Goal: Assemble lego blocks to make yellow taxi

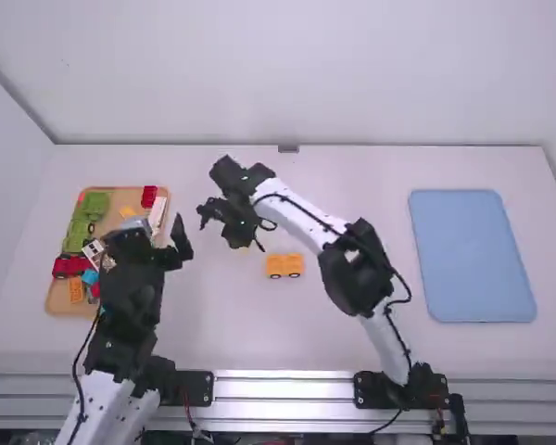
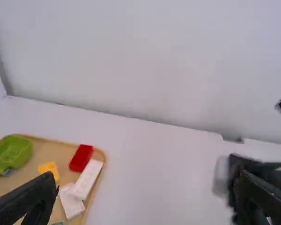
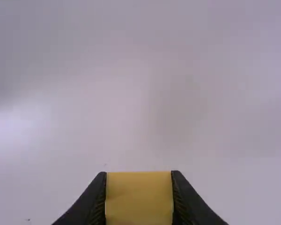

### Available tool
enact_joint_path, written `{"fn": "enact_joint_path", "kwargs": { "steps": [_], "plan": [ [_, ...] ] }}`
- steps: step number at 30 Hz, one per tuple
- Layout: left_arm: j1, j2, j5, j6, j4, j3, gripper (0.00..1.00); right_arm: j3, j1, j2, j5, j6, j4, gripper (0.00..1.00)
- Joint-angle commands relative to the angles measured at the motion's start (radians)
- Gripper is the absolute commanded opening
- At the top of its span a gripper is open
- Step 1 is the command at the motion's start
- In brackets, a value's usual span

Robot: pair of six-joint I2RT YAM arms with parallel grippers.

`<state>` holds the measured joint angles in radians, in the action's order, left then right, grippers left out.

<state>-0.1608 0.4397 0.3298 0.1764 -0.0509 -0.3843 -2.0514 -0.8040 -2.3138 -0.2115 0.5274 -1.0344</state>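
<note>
- White surface (image 1: 204, 324) in front of a pale wall (image 1: 278, 74); a blue tray (image 1: 473, 255) lies flat toward its right side.
- Tan tray (image 1: 122, 198) at the left side, holding mixed pieces: green parts (image 1: 94, 206), a red block (image 1: 148, 196) at the far right corner, a small yellow piece (image 1: 128, 211) and a long white block (image 2: 89, 176) along the right rim.
- Yellow wheeled piece (image 1: 284, 266): sits upright near the middle of the surface, wheels on its near side. Well apart from both trays.
- Right hand (image 1: 237, 234): reaches across the middle, beyond the wheeled piece and slightly left of it. Fingers clamped on a yellow block (image 3: 139, 199), one on each side. Block is near the wheeled piece, apart from it.
- Left hand (image 1: 156, 225): raised near the tan tray's right rim, fingers wide apart. Exact height above the tray: cannot tell.
</note>
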Motion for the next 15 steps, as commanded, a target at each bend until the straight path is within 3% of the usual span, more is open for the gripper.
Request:
{"fn": "enact_joint_path", "kwargs": {
  "steps": [1, 8, 9, 10, 11, 13, 14, 15],
  "plan": [
    [0.006, -0.057, 0.042, 0.011, -0.011, 0.019, 0.99, -0.093, -0.027, -0.092, 0.086, 0.053, -0.054, 0.00],
    [0.004, -0.077, 0.053, 0.011, -0.001, 0.027, 0.99, -0.171, -0.063, -0.240, 0.159, 0.051, -0.138, 0.00],
    [0.005, -0.070, 0.053, 0.011, -0.001, 0.027, 0.99, -0.169, -0.068, -0.244, 0.178, 0.049, -0.136, 0.04],
    [0.005, -0.067, 0.053, 0.012, -0.001, 0.027, 0.99, -0.169, -0.070, -0.244, 0.182, 0.050, -0.136, 0.18],
    [0.004, -0.059, 0.053, 0.014, -0.002, 0.027, 0.99, -0.169, -0.072, -0.244, 0.183, 0.049, -0.136, 0.52],
    [0.004, -0.043, 0.053, 0.014, -0.007, 0.027, 0.99, -0.178, -0.074, -0.243, 0.183, 0.048, -0.126, 0.92],
    [0.004, -0.037, 0.053, 0.014, -0.010, 0.027, 0.99, -0.183, -0.074, -0.243, 0.183, 0.045, -0.125, 0.99],
    [0.004, -0.029, 0.053, 0.014, -0.014, 0.027, 0.99, -0.193, -0.072, -0.243, 0.185, 0.045, -0.126, 0.98]
  ]
}}
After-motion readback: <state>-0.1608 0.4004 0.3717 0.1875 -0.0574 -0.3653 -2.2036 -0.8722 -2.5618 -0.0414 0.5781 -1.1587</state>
